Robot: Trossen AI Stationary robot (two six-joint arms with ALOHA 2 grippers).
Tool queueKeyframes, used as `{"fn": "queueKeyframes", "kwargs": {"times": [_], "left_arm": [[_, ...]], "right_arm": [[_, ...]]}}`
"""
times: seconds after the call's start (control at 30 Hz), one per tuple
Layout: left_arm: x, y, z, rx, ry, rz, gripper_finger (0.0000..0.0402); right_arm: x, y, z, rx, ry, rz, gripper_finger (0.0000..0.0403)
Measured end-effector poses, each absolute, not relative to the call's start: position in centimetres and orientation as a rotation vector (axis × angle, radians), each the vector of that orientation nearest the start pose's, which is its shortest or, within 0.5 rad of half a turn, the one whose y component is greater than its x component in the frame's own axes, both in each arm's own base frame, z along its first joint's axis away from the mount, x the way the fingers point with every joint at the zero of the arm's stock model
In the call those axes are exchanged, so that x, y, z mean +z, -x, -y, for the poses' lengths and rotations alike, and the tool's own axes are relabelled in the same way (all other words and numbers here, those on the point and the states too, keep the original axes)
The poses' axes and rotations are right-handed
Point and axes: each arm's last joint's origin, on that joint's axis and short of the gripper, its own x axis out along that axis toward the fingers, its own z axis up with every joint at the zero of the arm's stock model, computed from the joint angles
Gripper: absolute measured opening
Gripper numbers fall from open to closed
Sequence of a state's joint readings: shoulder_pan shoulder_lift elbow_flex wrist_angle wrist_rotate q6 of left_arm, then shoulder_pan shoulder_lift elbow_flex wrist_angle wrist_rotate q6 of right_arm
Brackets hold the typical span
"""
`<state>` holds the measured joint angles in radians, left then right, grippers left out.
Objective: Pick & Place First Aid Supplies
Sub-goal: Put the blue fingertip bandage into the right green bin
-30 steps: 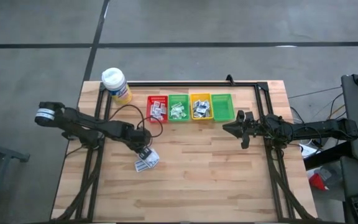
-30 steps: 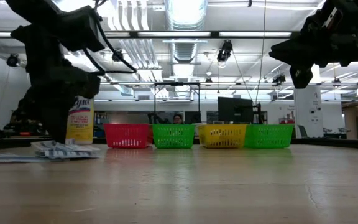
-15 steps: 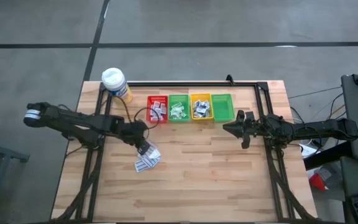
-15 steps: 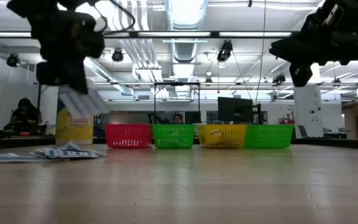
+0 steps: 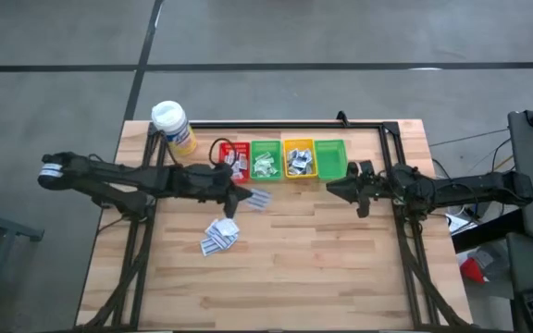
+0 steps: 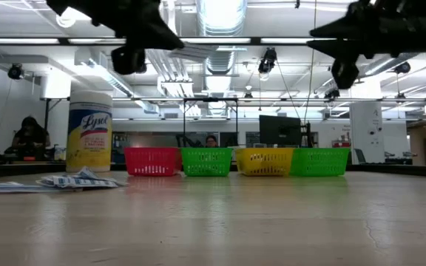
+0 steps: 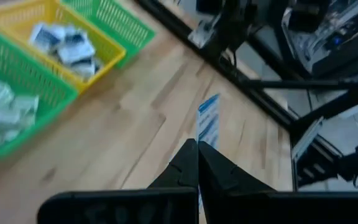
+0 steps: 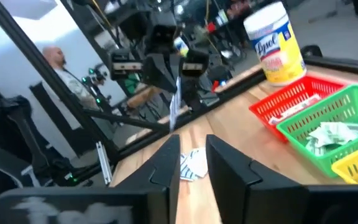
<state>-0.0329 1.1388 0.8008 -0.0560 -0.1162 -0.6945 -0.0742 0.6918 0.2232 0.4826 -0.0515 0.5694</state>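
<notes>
Left gripper [image 5: 240, 196], fingers clamped on a white-and-blue sachet [image 5: 259, 199] projecting beyond the tips, raised above the table [image 5: 340, 268] just before the red bin [image 5: 234, 160]. Right gripper [image 5: 333, 190], fingers slightly parted and empty, near the rightmost green bin [image 5: 331, 159]. Remaining sachets [image 5: 218, 236] lie on the table.

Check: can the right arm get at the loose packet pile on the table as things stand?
Probably yes. The right gripper is empty and hangs near the far-right green bin; bare table lies between it and the pile. The left gripper, holding a packet, sits near that path.
</notes>
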Motion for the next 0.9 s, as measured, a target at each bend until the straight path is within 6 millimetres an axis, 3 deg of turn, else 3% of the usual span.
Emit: {"fn": "queueKeyframes", "kwargs": {"times": [0.37,0.6,0.9], "left_arm": [[29.8,-29.0,-0.2,0.199,0.487,-0.315,0.0000],[30.8,-29.1,-0.2,0.183,0.421,-0.297,0.0000],[30.9,-29.1,-0.2,0.181,0.402,-0.289,0.0000]], "right_arm": [[24.0,-21.9,1.4,-0.037,-0.440,-0.232,0.0178],[25.4,-24.7,1.5,0.012,-0.412,-0.270,0.0227],[26.3,-27.9,1.7,0.012,-0.416,-0.282,0.0251]]}}
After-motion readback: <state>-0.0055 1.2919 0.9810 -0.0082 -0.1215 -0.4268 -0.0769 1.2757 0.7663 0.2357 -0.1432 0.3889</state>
